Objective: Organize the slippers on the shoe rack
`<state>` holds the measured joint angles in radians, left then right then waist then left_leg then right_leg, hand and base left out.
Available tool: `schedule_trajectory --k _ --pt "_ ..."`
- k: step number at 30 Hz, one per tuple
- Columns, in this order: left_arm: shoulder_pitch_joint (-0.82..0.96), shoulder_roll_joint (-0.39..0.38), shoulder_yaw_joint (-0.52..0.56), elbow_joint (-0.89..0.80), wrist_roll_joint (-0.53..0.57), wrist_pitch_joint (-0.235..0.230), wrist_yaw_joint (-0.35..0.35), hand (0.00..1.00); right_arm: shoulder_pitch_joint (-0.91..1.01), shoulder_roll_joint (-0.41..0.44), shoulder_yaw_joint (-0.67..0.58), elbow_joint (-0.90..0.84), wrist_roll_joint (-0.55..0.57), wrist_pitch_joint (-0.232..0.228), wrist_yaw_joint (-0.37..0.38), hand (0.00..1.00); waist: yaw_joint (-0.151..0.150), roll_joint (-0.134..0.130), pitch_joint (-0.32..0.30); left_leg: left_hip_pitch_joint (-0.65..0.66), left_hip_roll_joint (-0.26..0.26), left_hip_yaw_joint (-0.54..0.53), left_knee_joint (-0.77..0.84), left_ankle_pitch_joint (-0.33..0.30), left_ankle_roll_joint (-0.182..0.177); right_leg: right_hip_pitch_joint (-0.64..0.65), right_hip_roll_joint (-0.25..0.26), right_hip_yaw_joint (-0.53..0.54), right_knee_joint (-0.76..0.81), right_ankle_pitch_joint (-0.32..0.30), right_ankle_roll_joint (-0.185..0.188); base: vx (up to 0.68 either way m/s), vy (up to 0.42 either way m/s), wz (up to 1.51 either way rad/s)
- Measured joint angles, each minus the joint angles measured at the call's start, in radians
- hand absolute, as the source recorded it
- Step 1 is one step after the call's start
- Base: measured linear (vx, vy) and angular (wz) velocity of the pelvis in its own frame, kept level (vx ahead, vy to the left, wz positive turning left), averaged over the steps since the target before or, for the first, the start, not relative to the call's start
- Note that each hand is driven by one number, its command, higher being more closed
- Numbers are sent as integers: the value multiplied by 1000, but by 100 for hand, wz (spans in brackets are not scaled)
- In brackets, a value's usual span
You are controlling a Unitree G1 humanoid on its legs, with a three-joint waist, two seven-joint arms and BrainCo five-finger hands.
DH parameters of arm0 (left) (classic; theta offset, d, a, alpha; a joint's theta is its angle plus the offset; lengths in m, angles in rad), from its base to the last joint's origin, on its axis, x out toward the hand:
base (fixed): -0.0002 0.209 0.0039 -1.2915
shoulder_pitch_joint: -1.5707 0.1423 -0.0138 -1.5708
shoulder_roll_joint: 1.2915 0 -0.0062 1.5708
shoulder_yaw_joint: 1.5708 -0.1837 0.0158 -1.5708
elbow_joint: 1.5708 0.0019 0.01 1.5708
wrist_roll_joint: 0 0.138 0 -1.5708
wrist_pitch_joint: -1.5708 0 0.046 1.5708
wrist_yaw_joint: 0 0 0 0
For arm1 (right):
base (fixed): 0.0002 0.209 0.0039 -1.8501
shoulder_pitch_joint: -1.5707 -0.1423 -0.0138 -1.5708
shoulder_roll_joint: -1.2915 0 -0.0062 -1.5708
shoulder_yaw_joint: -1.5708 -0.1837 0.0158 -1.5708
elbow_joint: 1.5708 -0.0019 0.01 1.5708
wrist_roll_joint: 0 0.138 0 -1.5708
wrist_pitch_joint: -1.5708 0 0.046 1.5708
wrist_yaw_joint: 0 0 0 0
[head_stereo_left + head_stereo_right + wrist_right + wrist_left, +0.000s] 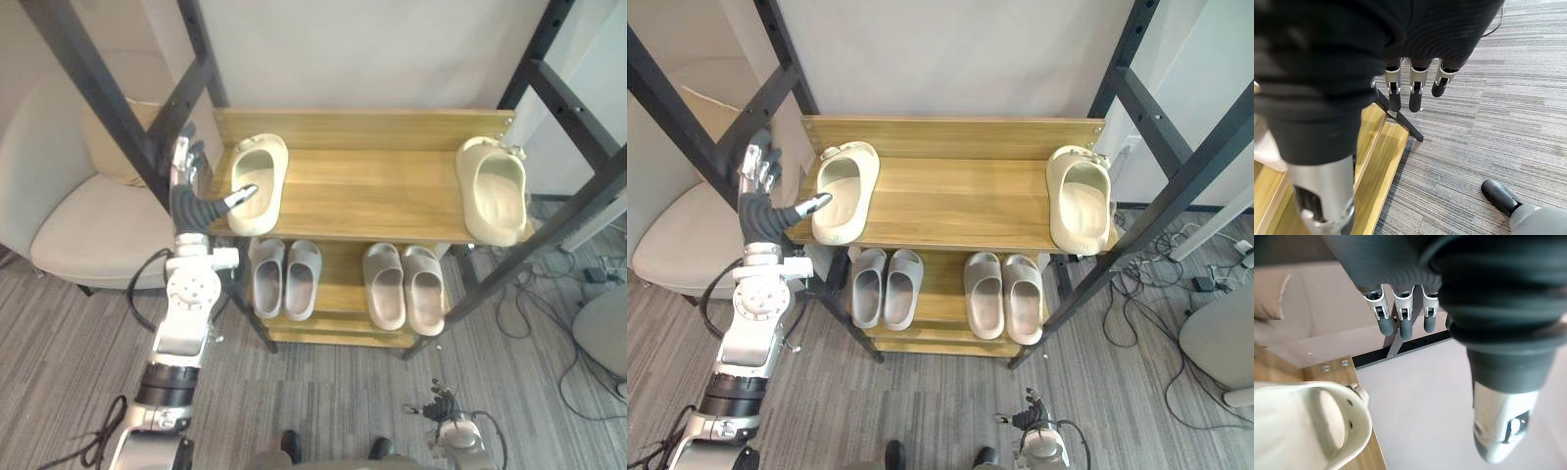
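Observation:
Two cream slippers lie far apart on the wooden top shelf (pixel 372 186) of the shoe rack, one at the left end (pixel 257 181) and one at the right end (pixel 493 189). My left hand (pixel 191 201) is raised beside the left end of that shelf, open, fingers straight up, its thumb reaching to the left cream slipper's (pixel 1312 426) side. On the lower shelf rest two grey pairs, left (pixel 286 277) and right (pixel 404 286). My right hand (pixel 441 406) hangs low over the carpet in front of the rack, open, its fingers (pixel 1415 93) holding nothing.
A pale upholstered chair (pixel 88 225) stands left of the rack. Black metal frame posts slant past the rack on the left (pixel 108 98) and right (pixel 578 206). Cables (pixel 549 323) trail over the grey carpet at the right.

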<state>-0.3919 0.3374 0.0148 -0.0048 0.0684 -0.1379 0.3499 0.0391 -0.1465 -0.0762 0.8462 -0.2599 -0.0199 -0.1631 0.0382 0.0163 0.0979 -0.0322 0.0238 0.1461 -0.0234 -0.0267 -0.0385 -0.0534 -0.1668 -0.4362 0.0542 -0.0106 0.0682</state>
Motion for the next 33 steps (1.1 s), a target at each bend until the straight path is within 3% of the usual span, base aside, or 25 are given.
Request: schedule_trajectory --k 12,18,26,33 --pt "-122 49 55 143 10 48 20 0 -2 0 -2 -22 27 0 6 0 -9 2 38 -22 5 25 4 0 0 -35 10 35 -8 10 -5 2 -11 -9" --pt "-205 136 59 225 19 71 19 0 -24 4 1 -49 37 -3 9 0 -13 0 78 -38 7 36 8 0 0 -62 15 54 -7 18 -13 -16 -15 -8" --pt "-271 172 55 295 30 84 16 0 -28 21 3 -84 66 -4 27 0 -11 4 92 -67 17 36 13 7 -3 -95 24 66 -2 29 -27 -35 -24 -4" --pt "-353 250 47 382 89 109 -7 0 -30 20 3 -87 75 -6 30 0 -14 12 118 -97 38 38 7 32 -19 -132 45 72 -4 45 -51 -68 -38 -4"
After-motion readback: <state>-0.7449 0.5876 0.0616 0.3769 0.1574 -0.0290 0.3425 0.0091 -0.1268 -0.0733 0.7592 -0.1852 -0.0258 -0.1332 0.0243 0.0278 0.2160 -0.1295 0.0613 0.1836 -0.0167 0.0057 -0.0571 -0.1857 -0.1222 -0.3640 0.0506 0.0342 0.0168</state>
